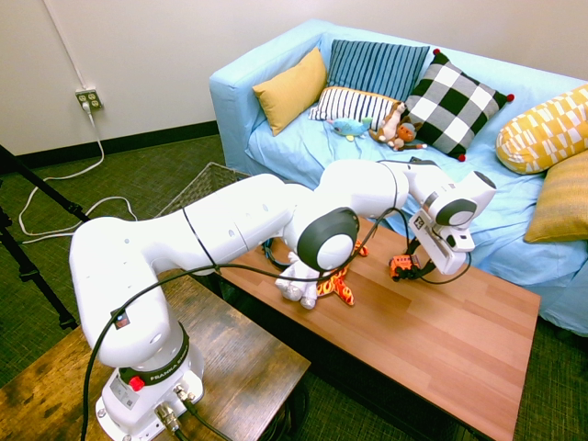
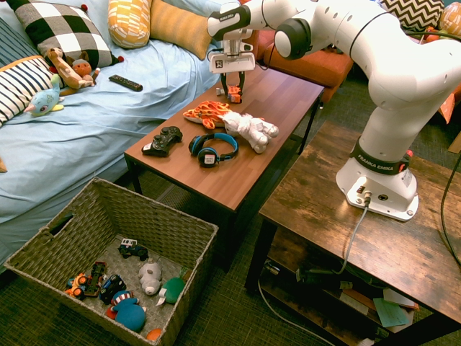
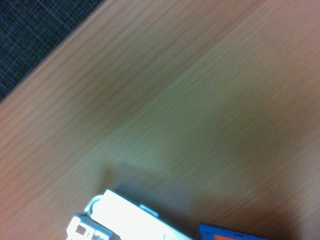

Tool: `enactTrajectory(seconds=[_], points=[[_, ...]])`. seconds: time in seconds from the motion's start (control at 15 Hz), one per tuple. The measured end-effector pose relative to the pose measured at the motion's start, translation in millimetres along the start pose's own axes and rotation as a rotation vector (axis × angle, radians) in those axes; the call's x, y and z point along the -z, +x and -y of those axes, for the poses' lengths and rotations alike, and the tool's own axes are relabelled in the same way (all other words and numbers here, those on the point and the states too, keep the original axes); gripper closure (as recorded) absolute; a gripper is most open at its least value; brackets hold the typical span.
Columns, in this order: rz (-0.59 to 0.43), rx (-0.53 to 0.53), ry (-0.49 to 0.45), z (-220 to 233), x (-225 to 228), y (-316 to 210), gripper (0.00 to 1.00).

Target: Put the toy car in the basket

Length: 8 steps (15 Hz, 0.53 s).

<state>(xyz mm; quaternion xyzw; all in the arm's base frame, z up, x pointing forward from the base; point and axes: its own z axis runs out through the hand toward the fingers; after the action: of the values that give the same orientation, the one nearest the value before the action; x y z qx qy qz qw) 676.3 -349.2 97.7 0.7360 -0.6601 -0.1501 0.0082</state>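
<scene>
The toy car (image 2: 234, 93) sits right between the fingertips of your gripper (image 2: 233, 88), which is closing on it just at the far end of the wooden table (image 2: 281, 108), beyond the flame-patterned plush (image 2: 207, 114). From there the basket (image 2: 155, 219) lies well apart, lower down past the opposite end, so your carry probably wants a lift over the plush and headphones (image 2: 214, 149) first.
</scene>
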Motion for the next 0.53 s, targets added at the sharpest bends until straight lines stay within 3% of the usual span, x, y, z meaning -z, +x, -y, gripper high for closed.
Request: enactTrajectory(seconds=[0.2,0.53], points=[[-0.009,0.052,0.032,4.1,17.5,-4.0,1.0],[-0.088,0.17,0.164,14.5,105.4,-33.4,1.0]])
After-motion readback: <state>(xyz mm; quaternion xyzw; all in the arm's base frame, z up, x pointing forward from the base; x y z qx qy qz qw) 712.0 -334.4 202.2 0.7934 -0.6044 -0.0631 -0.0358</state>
